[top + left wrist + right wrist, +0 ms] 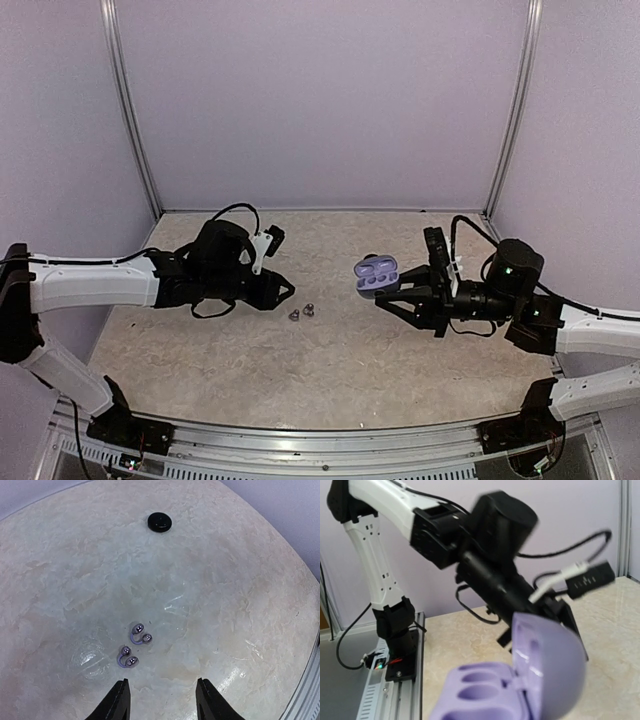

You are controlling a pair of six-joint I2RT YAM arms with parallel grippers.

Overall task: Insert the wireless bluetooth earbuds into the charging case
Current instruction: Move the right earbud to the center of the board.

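Two small earbuds lie side by side on the marble table, each a lilac hook with two silvery balls: one (pixel 140 633) and one (pixel 126 657). They also show in the top view (pixel 302 312). No black stemmed earbuds show. My left gripper (pixel 162 682) is open and empty, well above the table just short of the earbuds, which lie toward its left finger. It also shows in the top view (pixel 285 293). My right gripper (pixel 400 293) is shut on the lilac charging case (pixel 376 274), held above the table with its lid open. Its empty wells face up in the right wrist view (pixel 490 690).
A black round puck (pixel 160 522) lies on the table beyond the earbuds. The left arm (pixel 495 565) fills the right wrist view behind the case. Lilac walls close the back and sides, and a metal rail (pixel 330 440) runs along the near edge.
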